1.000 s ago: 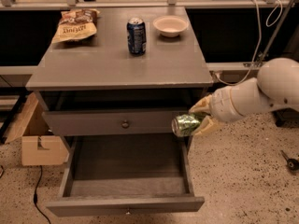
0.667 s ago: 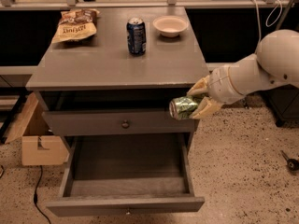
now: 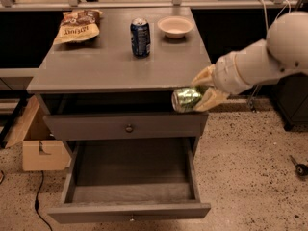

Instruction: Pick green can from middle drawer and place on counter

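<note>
My gripper (image 3: 199, 94) is shut on the green can (image 3: 186, 99) and holds it on its side in the air, just off the counter's (image 3: 115, 66) front right corner, level with its front edge. The arm comes in from the right. The middle drawer (image 3: 130, 186) is pulled wide open below and has nothing in it. The upper drawer front (image 3: 129, 127) with a round knob is partly open.
On the counter stand a blue can (image 3: 140, 37) at the back middle, a white bowl (image 3: 175, 26) to its right, and a chip bag (image 3: 77, 26) at the back left. A cardboard box (image 3: 36, 138) sits on the floor at the left.
My gripper has lifted the green can up and slightly left, from beside the upper drawer front to the height of the counter's front edge.
</note>
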`<state>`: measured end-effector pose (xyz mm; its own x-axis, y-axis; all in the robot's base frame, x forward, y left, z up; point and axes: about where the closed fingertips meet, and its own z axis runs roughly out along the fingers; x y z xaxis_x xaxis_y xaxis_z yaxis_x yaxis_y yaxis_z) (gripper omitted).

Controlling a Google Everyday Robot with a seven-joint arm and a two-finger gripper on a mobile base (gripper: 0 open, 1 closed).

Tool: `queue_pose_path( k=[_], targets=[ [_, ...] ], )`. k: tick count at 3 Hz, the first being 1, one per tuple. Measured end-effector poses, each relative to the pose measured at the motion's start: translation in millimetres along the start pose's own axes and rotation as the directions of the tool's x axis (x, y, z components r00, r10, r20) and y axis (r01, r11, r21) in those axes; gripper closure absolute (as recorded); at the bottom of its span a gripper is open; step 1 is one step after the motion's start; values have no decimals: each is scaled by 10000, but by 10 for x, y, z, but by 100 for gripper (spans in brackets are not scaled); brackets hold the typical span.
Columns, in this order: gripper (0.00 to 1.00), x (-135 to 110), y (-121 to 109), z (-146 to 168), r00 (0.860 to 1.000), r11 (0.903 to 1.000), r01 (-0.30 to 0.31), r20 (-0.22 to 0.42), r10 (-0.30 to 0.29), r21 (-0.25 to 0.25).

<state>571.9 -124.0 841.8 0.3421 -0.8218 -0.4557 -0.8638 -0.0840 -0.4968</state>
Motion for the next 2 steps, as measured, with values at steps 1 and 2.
queue_pose_path(
  k=[1,2],
  targets=[
    [100,-366,-423,-152,9981,9979,596,-156,-593,234],
    [100,-456,-845,-98,9966,9975,656,-516,-643,251]
  ],
)
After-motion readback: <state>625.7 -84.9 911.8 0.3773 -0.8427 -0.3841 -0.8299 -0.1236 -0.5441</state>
